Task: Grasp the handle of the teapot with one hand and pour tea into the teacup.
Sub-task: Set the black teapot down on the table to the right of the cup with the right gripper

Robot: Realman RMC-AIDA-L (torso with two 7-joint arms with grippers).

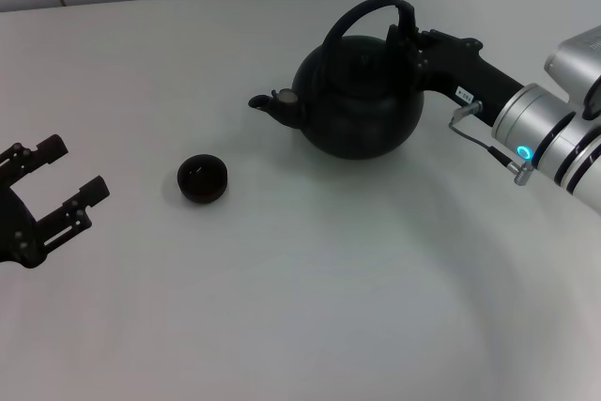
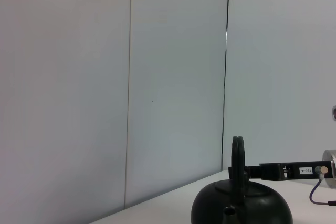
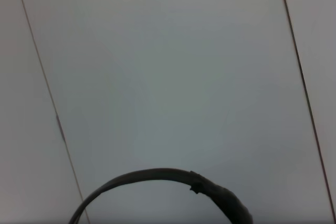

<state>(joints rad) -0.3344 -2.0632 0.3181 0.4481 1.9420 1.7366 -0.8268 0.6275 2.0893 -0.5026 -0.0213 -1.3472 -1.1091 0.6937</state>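
The black teapot point(image 1: 362, 100) is held upright just above the white table point(image 1: 310, 288), right of centre, its spout pointing left. My right gripper point(image 1: 409, 39) reaches in from the right and is shut on the wrapped right end of the arched handle point(image 1: 357, 14). The small dark teacup point(image 1: 203, 178) sits on the table to the left of the spout, apart from the pot. My left gripper point(image 1: 77, 168) is open and empty at the far left. The left wrist view shows the teapot point(image 2: 241, 208) and its handle point(image 2: 238, 156) edge-on. The right wrist view shows only the handle's arc point(image 3: 157, 174).
The white table reaches back to a pale panelled wall point(image 2: 173, 77). The right arm's silver wrist point(image 1: 545, 133) with a cable hangs over the table's right side.
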